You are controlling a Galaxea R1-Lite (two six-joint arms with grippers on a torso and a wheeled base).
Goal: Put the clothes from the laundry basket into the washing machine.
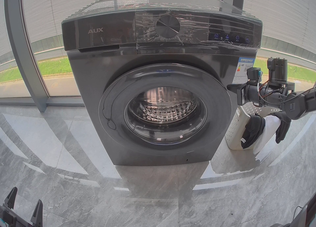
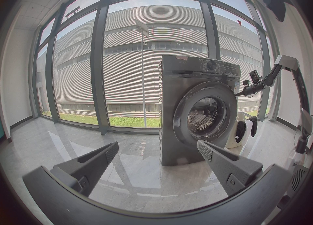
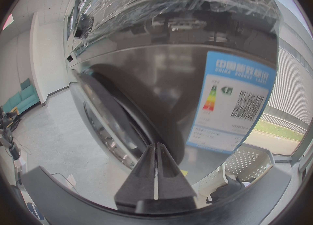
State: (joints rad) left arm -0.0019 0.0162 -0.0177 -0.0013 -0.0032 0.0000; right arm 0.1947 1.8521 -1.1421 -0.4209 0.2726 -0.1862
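Right gripper (image 3: 156, 149) up at the right edge of the washing machine (image 1: 98, 82) door (image 1: 115, 106), fingers pressed flat together with nothing between them. Tips sit just below the label (image 3: 233, 105) on the machine's front; contact with the door rim can't be made out.

Clothes (image 1: 253, 132): a black piece and a white piece, draped over the rim of the laundry basket (image 1: 234, 132). Basket stands on the floor (image 1: 65, 158) just beside the machine's right side, below the right arm. Nothing lifted out.

Door looks slightly ajar. Drum (image 1: 164, 109) shows through the glass, bare metal, no fabric inside.

Left gripper (image 2: 156, 144) low and well away from the machine, out front on the left, fingers spread wide, holding nothing.

Progress, as I judge it:
- No garment moved yet; the loading itself has not begun.
- The step in hand looks like getting the door open, given where the right gripper sits.
- Left to do: swing the door clear, pick each garment from the basket, push it into the drum.

Watch point: the basket is tucked close beside the machine on the side where the right gripper is working.
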